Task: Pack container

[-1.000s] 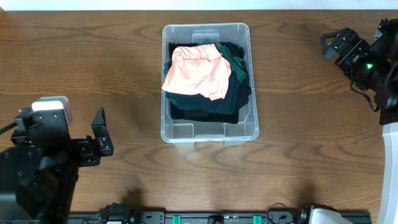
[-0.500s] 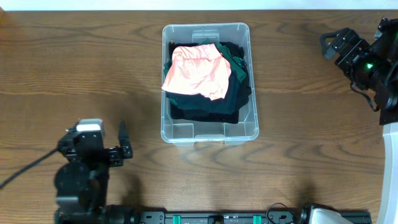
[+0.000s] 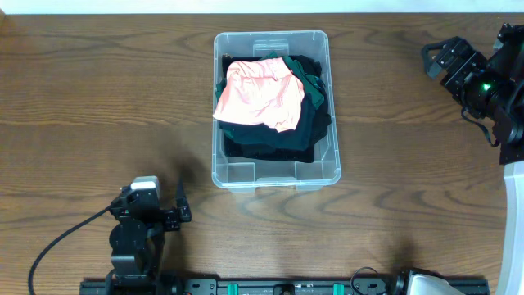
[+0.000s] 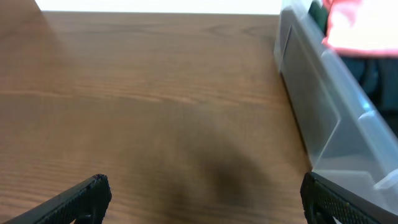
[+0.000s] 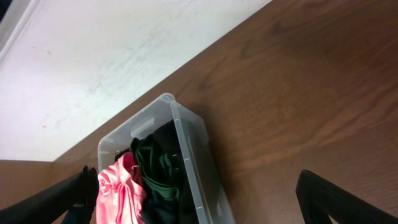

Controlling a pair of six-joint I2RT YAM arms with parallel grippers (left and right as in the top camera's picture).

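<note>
Dark wood tabletop [image 3: 82,98]: clear plastic rectangular container [image 3: 276,177] at ctr, pink garment [image 3: 258,94] heaped over dark clothes [image 3: 278,141]. Left tool [image 4: 205,193] & right tool [image 5: 196,183] both gape wide, empty, left one still moving just left of it, right one parked well apart; packing prob. done.

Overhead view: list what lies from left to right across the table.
left hand → container → right hand

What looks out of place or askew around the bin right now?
Only the pink garment: it lies crumpled atop the dark clothes, heaped against the container rim at the overhead view's left and seemingly above it. The container sits square on the table; nothing lies outside it.
</note>
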